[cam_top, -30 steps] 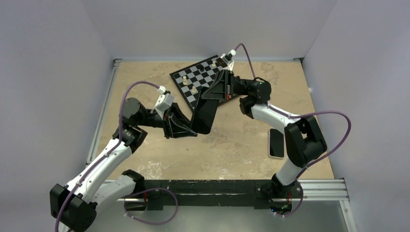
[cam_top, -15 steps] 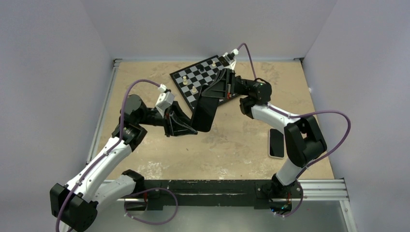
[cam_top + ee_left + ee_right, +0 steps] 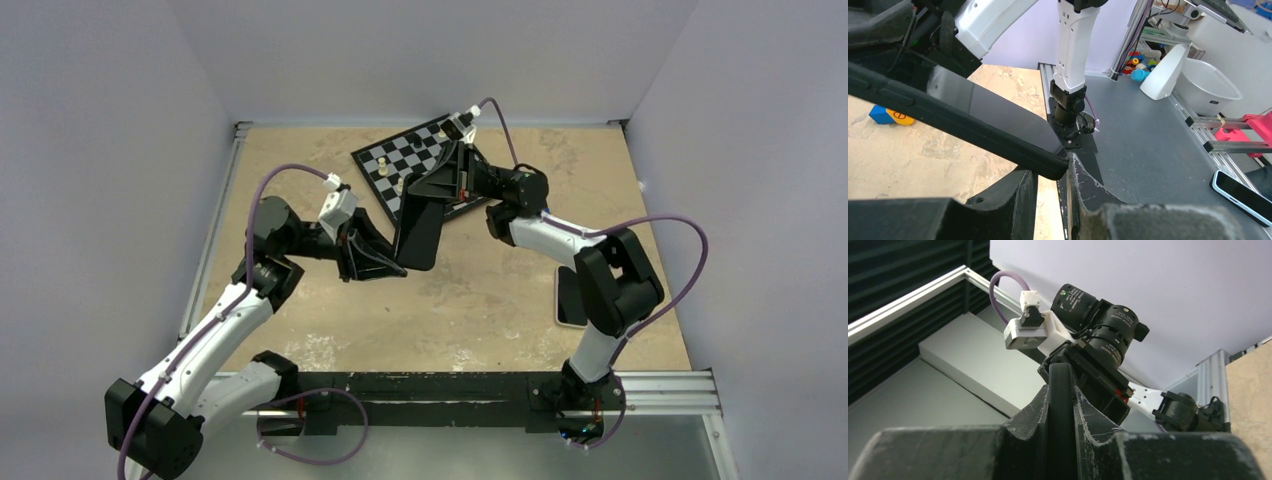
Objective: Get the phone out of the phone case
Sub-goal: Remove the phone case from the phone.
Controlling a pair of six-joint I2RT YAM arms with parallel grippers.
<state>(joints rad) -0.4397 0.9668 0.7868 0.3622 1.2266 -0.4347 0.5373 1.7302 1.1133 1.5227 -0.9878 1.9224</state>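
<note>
The case (image 3: 420,222) has its long axis running near to far; left gripper (image 3: 399,262) pinches the near end, right gripper (image 3: 446,184) the far end.

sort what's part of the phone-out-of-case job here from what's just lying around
Part of the job:
- phone case, held in the air between the left gripper and the right gripper
- phone, still in the case

Just lying about:
- chessboard
- chess pieces
- blue block

White arms (image 3: 215,330), black joints (image 3: 622,290), purple cables (image 3: 993,288).
</note>
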